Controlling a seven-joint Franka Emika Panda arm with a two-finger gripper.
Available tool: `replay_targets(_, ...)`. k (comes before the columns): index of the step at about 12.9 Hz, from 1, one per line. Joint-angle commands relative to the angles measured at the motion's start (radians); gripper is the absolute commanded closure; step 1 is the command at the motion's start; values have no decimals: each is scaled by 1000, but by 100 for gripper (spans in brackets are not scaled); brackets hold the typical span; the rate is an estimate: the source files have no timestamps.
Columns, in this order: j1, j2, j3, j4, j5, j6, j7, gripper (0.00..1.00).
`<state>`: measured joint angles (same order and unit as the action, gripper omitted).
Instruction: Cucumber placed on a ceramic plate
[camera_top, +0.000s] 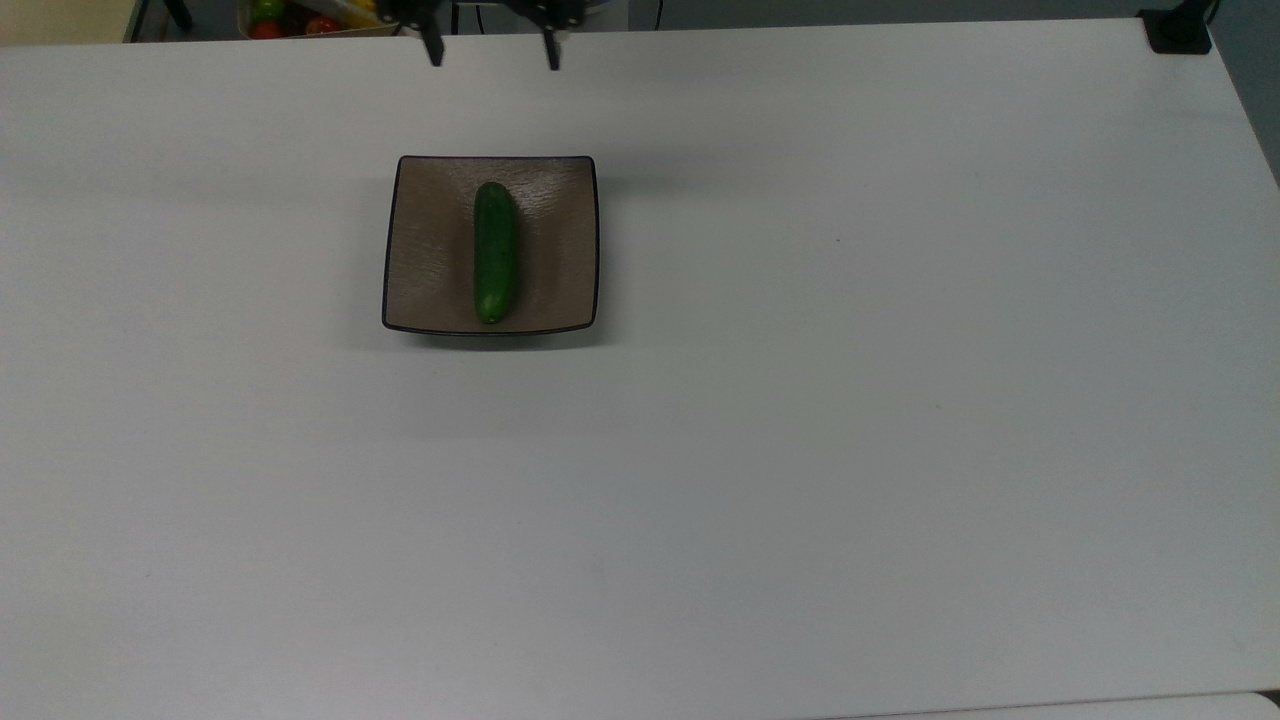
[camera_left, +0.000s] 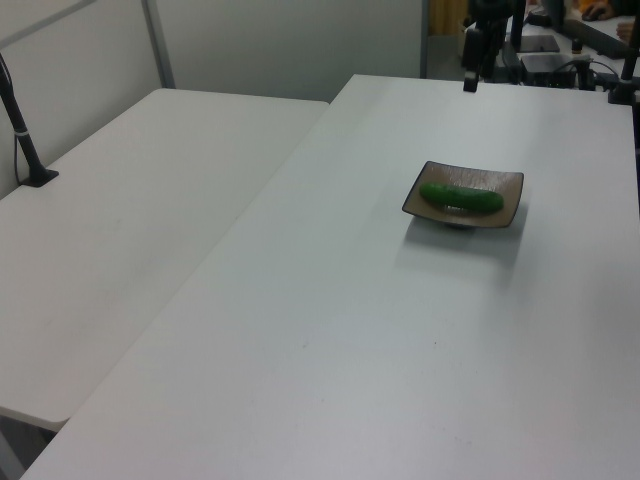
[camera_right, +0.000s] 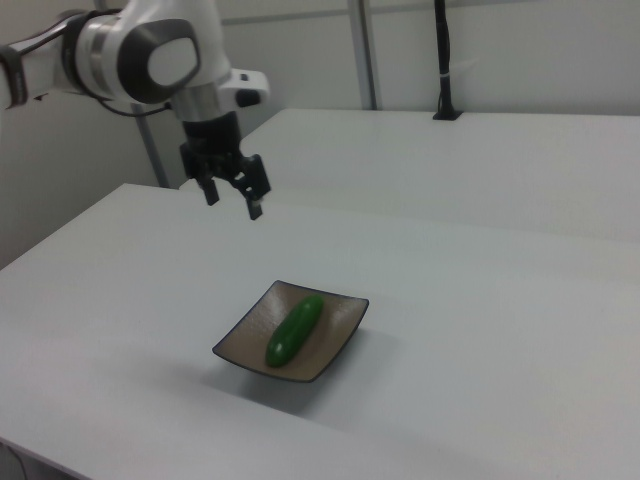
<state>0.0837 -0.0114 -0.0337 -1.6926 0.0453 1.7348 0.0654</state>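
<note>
**Cucumber down, gripper clear above**

Nearest in the top view was bare white table (camera_top: 700, 500), nothing on it btwn the front edge and the plate (camera_top: 430, 250). The plate sat flat toward the top view's left-centre. The cucumber (camera_top: 495, 252) lay on it lengthwise, about mid-plate, running nearly rim to rim but inside the rim at both ends. Right view agreed: cucumber (camera_right: 295, 328) resting in the shallow dish of the plate (camera_right: 340, 345), not hanging over an edge. Left view showed it across the plate (camera_left: 505, 185), cucumber (camera_left: 460, 196) settled.

Beyond the plate, at the table's far edge in the top view, the gripper (camera_top: 491, 45) hung well apart from the cucumber, raised off the table. Fingers spread wide, nothing btwn them, which the right view confirmed w/ the gripper (camera_right: 230, 195) high above and behind the plate.

Judgement: placement looked done; step in hand was the retreat. To do it well: pull up and away from the plate, fingers left apart, no sideways sweep low over the cucumber, since a round body on a curved glossy surface could roll if nudged. Farthest back, a box of coloured items (camera_top: 300, 18) sat off the table.
</note>
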Motion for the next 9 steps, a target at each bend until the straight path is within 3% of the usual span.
replay_targets(1, 2, 4, 54, -9, -68, -14, 80, 0)
replay_targets(9, 1, 14, 54, -4, -71, 11, 48, 0)
